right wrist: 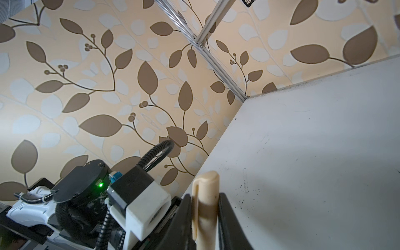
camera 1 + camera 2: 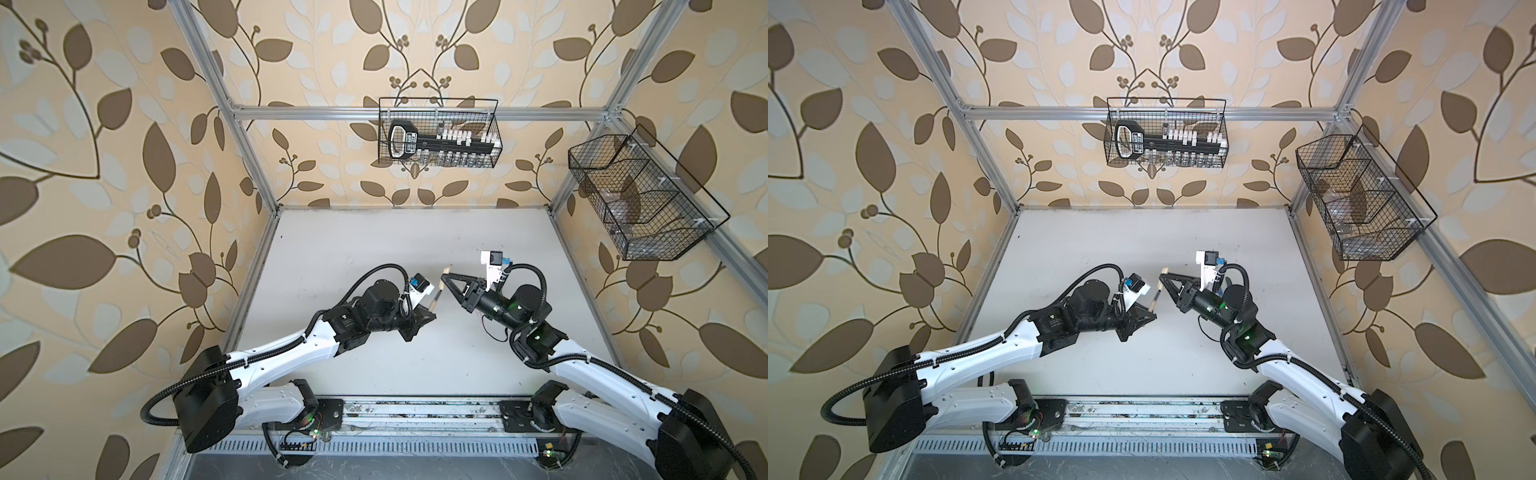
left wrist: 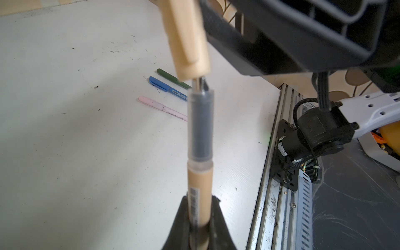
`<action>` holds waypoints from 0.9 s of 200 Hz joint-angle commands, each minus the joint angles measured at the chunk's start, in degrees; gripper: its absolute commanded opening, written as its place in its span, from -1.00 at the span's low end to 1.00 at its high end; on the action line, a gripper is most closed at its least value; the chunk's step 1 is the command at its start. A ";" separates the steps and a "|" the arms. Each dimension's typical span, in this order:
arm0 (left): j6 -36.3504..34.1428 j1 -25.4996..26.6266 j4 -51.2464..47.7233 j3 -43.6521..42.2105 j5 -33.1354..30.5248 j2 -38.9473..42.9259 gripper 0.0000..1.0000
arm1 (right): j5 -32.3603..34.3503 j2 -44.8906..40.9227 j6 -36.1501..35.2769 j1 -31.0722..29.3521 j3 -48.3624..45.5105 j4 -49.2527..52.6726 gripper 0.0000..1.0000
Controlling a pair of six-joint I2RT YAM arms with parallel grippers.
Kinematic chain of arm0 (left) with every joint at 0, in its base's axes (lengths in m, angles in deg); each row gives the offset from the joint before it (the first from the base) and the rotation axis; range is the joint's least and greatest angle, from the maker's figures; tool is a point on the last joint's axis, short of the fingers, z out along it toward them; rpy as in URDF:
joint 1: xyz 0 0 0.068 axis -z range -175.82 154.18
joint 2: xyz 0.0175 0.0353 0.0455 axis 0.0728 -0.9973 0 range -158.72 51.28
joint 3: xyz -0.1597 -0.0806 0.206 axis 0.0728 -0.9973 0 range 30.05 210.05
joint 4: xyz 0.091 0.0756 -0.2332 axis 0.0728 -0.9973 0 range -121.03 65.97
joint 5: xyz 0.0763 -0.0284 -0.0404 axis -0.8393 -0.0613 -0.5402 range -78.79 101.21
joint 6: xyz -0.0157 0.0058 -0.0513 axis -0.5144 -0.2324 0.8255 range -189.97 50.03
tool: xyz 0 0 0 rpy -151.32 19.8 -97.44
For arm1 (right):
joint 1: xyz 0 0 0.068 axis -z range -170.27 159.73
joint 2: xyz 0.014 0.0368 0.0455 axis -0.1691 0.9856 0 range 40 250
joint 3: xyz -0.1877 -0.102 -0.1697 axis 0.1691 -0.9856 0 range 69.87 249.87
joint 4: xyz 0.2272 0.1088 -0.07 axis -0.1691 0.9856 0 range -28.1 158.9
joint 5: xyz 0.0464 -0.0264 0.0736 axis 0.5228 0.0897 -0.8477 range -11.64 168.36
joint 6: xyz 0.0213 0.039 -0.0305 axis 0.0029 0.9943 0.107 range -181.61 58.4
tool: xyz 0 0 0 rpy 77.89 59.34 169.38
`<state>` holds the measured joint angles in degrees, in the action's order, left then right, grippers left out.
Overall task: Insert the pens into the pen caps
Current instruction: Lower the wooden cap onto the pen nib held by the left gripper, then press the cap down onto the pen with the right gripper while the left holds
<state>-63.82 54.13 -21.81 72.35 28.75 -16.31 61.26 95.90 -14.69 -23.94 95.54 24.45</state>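
**One tan pen tip at the mouth of its cap**

In both top views the jaws meet above the middle of the white tabletop (image 2: 374,249). The left jaws pinch the tan pen (image 2: 436,298) by its rear end, and its dark front points far and slightly right. The right jaws reach in from the right and pinch the tan cap (image 2: 446,270) at their tips, just beyond the pen's point. A far wire basket (image 2: 384,124) hangs on the back rail. A right wire basket (image 2: 665,232) hangs on the side frame.

In the left wrist view the jaws are pressed tight on the tan pen (image 3: 200,184). Its pointed tip sits right at the open end of the tan cap (image 3: 186,43), a little off the cap's line; I cannot tell whether it is inside. Beyond, on the tabletop, lie a green pen (image 3: 173,79), a blue pen (image 3: 166,87) and a pink pen (image 3: 162,107), side by side, each seemingly capped.

In the right wrist view the jaws clamp the tan cap (image 1: 205,201) across its middle. Its rounded closed end and clip stick out past them.
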 commanded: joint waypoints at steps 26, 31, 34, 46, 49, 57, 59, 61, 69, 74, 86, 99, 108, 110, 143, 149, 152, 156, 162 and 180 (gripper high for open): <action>0.46 0.41 6.04 3.00 -1.63 1.24 -1.00 | 1.97 0.47 2.92 -0.99 -3.28 -5.98 -0.57; 0.36 0.43 6.59 3.11 -1.75 1.24 -1.00 | 2.06 0.51 3.11 -0.96 -3.50 -6.43 -0.57; 0.35 0.41 6.91 3.20 -1.80 1.17 -1.00 | 2.23 0.44 3.25 -1.01 -3.66 -6.55 -0.57; 0.31 0.46 7.94 3.71 -1.98 0.82 -1.00 | 2.27 0.27 3.27 -1.12 -3.96 -6.89 -0.57; 0.27 0.46 8.11 3.89 -1.98 0.68 -1.00 | 2.22 0.22 3.27 -1.10 -4.04 -6.91 -0.57; 0.13 0.43 8.48 4.33 -1.98 0.33 -1.00 | 2.26 -0.06 3.27 -1.19 -4.03 -6.84 -0.57; 0.10 0.41 8.56 4.47 -1.98 0.24 -1.00 | 2.23 -0.06 3.23 -1.21 -4.04 -6.78 -0.57; 0.02 0.45 8.54 4.52 -1.98 0.15 -1.00 | 2.22 -0.08 3.19 -1.20 -4.05 -6.72 -0.57; -0.16 0.45 8.84 4.92 -2.07 -0.18 -1.00 | 2.08 -0.47 2.80 -1.25 -3.93 -6.09 -0.57; -0.34 0.46 8.92 5.21 -2.07 -0.38 -1.00 | 2.08 -0.73 2.26 -1.29 -3.79 -5.35 -0.57; -0.65 0.47 8.60 5.92 -1.98 -0.74 -1.00 | 2.24 -1.77 0.70 -1.56 -3.15 -2.53 -0.57; -1.16 0.45 7.95 6.67 -2.01 -0.95 -1.00 | 3.13 -3.41 -1.52 -1.82 -2.53 1.18 -0.55; -1.55 0.42 7.42 6.99 -2.11 -0.88 -1.00 | 3.77 -4.71 -3.17 -1.99 -1.97 4.10 -0.53; -1.62 0.41 7.33 7.07 -2.15 -0.88 -1.00 | 3.90 -4.91 -3.55 -2.01 -1.88 4.70 -0.53; -2.28 0.41 6.27 7.69 -2.05 -0.61 -1.00 | 2.46 -7.00 -10.45 -2.71 1.95 15.67 -0.16; -2.29 0.43 6.14 7.77 -1.99 -0.70 -1.00 | 2.00 -7.28 -12.06 -2.66 3.10 18.47 -0.09; -2.29 0.42 6.06 7.82 -1.96 -0.70 -1.00 | 1.95 -7.59 -12.76 -2.71 3.68 19.97 -0.06; -2.29 0.41 5.97 7.80 -1.86 -0.78 -1.00 | 1.91 -7.98 -13.59 -2.63 4.30 21.65 -0.01; -2.29 0.43 5.89 7.67 -1.65 -0.79 -1.00 | 2.05 -8.75 -14.51 -2.56 5.00 23.71 0.05; -2.20 0.49 5.69 7.47 -1.46 -0.79 -1.00 | 0.57 -10.89 -15.41 -0.29 6.85 26.94 0.12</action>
<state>-64.85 54.13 -18.21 77.77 26.78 -17.88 63.53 87.90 -25.25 -26.01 98.66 42.75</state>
